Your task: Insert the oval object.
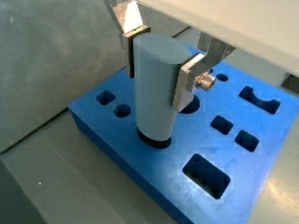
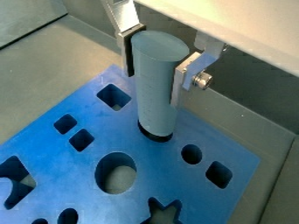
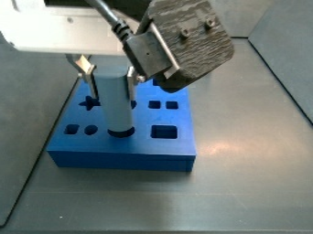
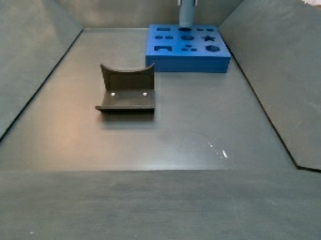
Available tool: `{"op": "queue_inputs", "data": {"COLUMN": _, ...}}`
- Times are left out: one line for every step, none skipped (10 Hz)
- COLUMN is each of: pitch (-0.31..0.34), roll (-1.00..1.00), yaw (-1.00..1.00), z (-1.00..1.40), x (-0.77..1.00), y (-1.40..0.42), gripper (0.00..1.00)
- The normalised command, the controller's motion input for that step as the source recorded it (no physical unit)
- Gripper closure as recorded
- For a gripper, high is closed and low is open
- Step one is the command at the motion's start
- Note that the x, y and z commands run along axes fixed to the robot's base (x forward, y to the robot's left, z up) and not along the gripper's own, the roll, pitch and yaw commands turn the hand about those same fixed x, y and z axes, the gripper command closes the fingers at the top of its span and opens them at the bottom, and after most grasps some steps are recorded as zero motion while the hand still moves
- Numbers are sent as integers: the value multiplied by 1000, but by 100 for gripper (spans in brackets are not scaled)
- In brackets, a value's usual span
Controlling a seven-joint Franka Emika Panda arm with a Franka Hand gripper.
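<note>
Oval object [image 1: 156,87] is upright, foot just above a hole of the blue board [image 1: 140,153] | looks rigid, smooth, probably slippery; you should hold its flat upper flanks | gripper [image 1: 163,54] above board, plates clamped on its top.

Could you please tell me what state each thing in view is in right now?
Oval peg: upright, lower end just above a hole of the board.
Pincer: over the board, shut on the oval peg.
Blue board: flat on the floor.
Olive notched block: on the floor, apart from the board.
</note>
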Motion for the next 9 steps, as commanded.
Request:
{"op": "queue_inputs", "data": {"pitch": 0, "roll": -27, "yaw": 0, "z": -283, "x": 40, "y": -20, "gripper": 100}}
{"op": "queue_inputs", "data": {"pitch": 53, "roll": 0, "yaw": -106, "z": -220, "x": 343, "y": 0, "gripper": 100}}
{"op": "queue_inputs", "data": {"pitch": 27, "roll": 30, "yaw": -109, "z": -240, "x": 231, "y": 0, "gripper": 100}}
{"op": "queue_inputs", "data": {"pitch": 0, "roll": 0, "yaw": -74, "z": -294, "x": 29, "y": 0, "gripper": 100}}
{"op": "queue_inputs", "data": {"pitch": 0, "roll": 0, "yaw": -86, "z": -351, "x": 34, "y": 0, "gripper": 100}}
{"op": "queue_inputs", "data": {"pitch": -16, "roll": 13, "yaw": -89, "z": -400, "x": 0, "y": 0, "gripper": 100}}
{"op": "queue_inputs", "data": {"pitch": -127, "roll": 54, "yaw": -103, "z": -274, "x": -406, "y": 0, "gripper": 100}}
{"op": "queue_inputs", "data": {"pitch": -103, "roll": 37, "yaw": -49, "z": -134, "x": -406, "y": 0, "gripper": 100}}
{"op": "queue_inputs", "data": {"pitch": -56, "roll": 13, "yaw": -17, "z": -146, "x": -209, "y": -14, "gripper": 100}}
